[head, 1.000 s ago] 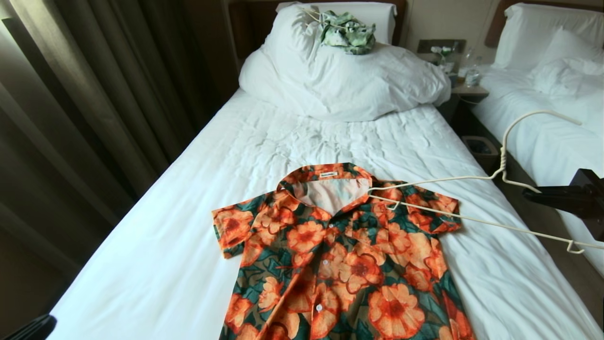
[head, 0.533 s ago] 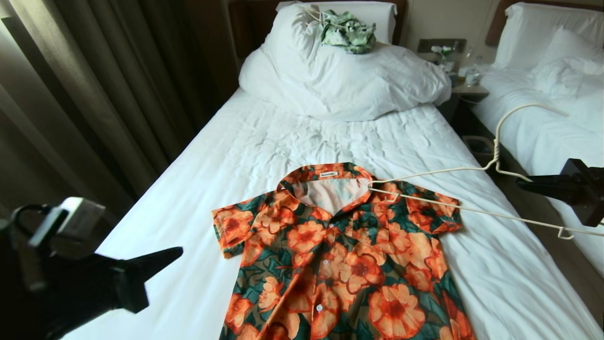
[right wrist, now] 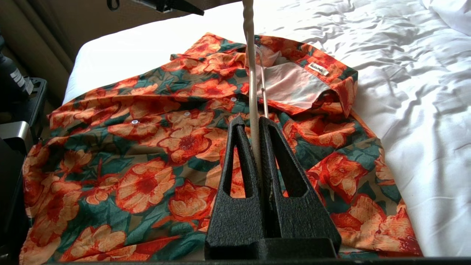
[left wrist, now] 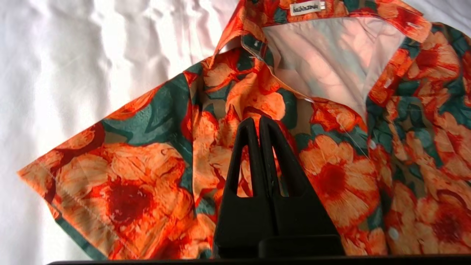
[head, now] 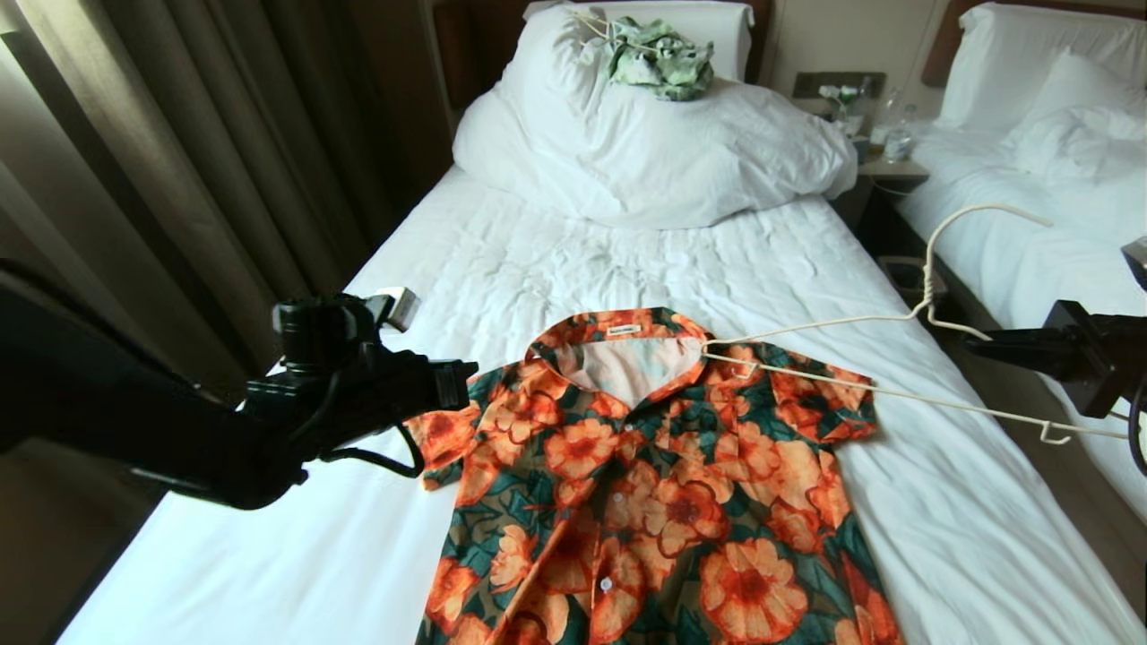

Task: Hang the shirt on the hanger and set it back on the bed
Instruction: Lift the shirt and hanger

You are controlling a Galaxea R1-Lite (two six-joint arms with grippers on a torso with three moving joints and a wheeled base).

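Head view: the shirt (head: 654, 484) is lying flat and buttoned on the bed (head: 556, 269), collar toward the pillows. The hanger (head: 896, 358) is being gripped tightly near its neck by the right gripper (head: 972, 340), one shoulder end reaching to the collar. The left gripper (left wrist: 258, 123), jaws pressed together and empty, is being held above the shirt's shoulder near the sleeve.

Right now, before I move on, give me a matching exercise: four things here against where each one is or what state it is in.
1. shirt
2. hanger
3. left pincer
4. green-and-white garment

a. shut, empty, over the sleeve
b. on the pillow
c. clamped in the right pincer
d. flat on the bed

Pairs: 1-d, 2-c, 3-a, 4-b
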